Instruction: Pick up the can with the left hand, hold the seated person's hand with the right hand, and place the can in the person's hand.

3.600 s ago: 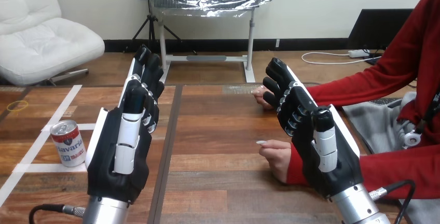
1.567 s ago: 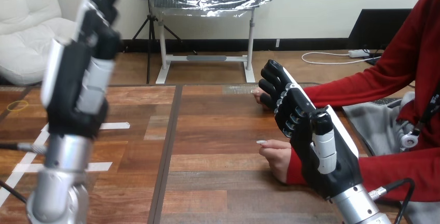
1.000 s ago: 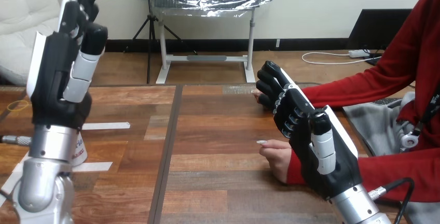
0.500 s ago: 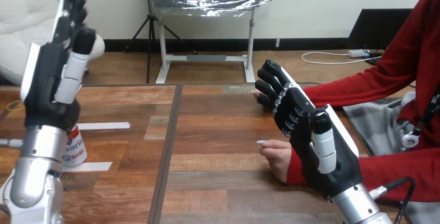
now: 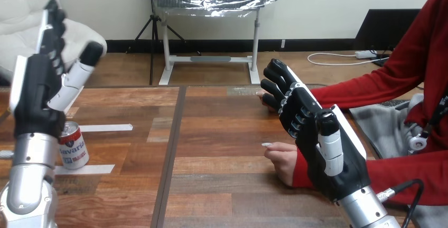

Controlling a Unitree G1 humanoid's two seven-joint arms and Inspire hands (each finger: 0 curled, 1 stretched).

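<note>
A red, white and blue can (image 5: 73,144) stands upright on the table near its left side, partly behind my left wrist. My left hand (image 5: 38,93) is raised above and just left of the can, open, with straight fingers and the thumb spread to the right. My right hand (image 5: 317,138) is open at the right, held upright. The person's near hand (image 5: 281,159) rests on the table just left of my right palm; I cannot tell whether they touch. The person's far hand (image 5: 262,98) lies on the table behind my right hand's fingers.
White tape strips (image 5: 105,128) cross the wooden table (image 5: 211,143) around the can. A dark seam (image 5: 170,149) runs front to back down the table's middle. The person's red sleeve (image 5: 401,172) lies along the right edge.
My left hand has swung leftward, its thumb spreading out, so more of the can shows. My right hand and the person's hands have held still.
</note>
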